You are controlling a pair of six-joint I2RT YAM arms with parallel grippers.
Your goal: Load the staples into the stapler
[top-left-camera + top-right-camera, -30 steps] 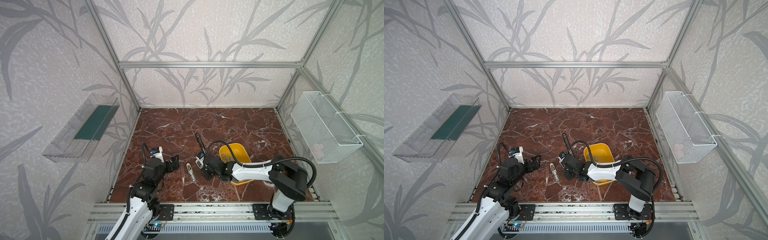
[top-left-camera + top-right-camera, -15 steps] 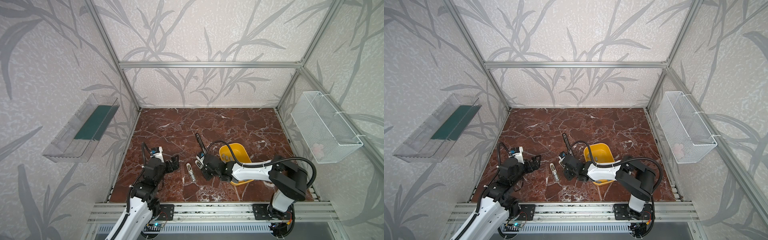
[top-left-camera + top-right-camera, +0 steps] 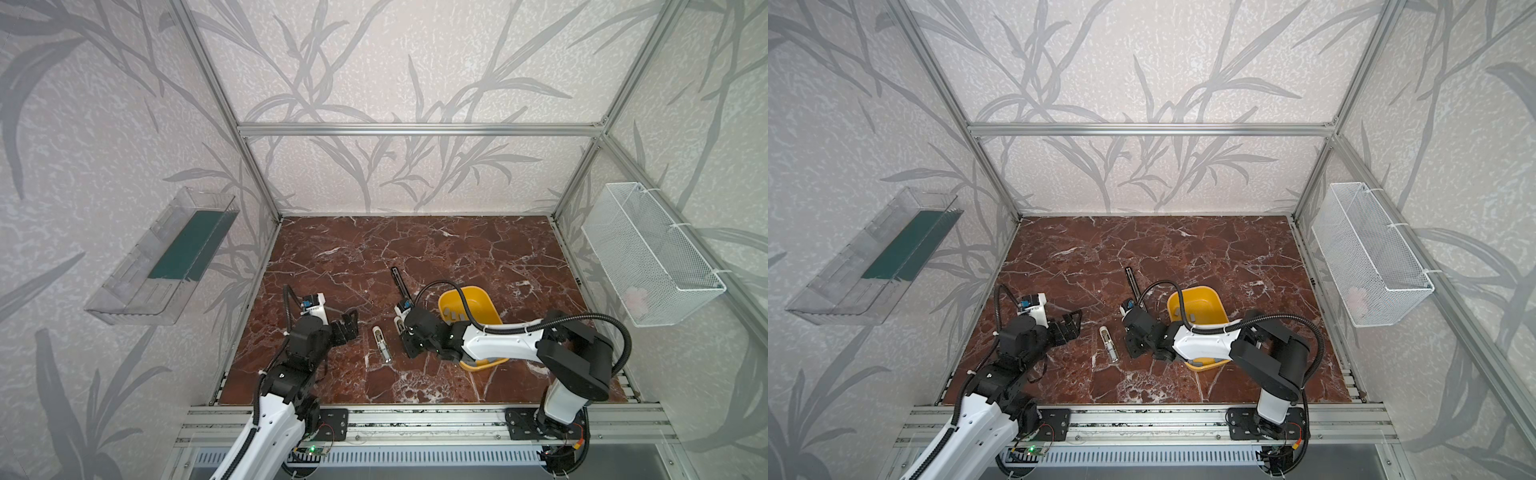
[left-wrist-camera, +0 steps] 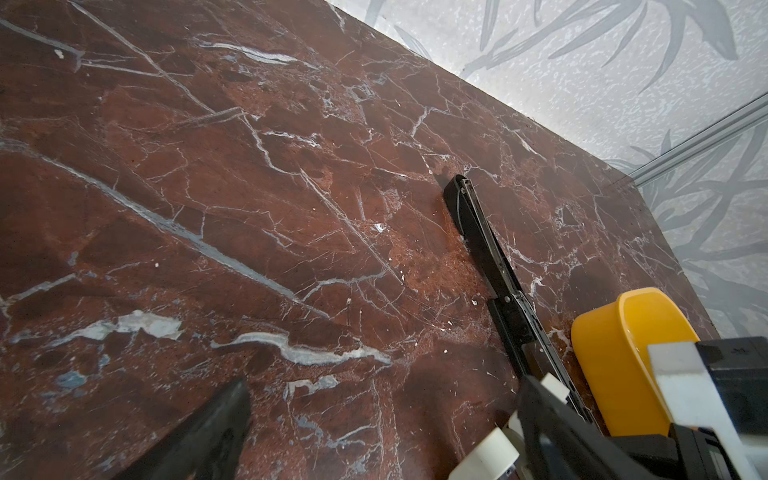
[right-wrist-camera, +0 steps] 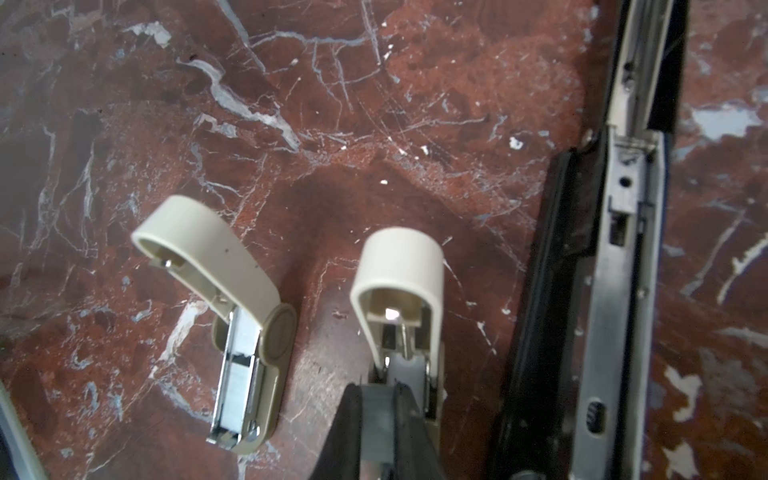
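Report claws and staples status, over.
Left claw open, off aside. Right claw shut on staple strip, at open cream stapler. Black stapler close beside it.

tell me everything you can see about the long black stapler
The long black stapler lies opened out flat on the marble table, its two halves in one line, joined by a hinge near the middle. The body looks like black plastic or painted metal; a silvery metal channel runs along its top. It lies beside the yellow bin; whether they touch I cannot tell. Nothing grips it. In both top views the right arm hides its near end.
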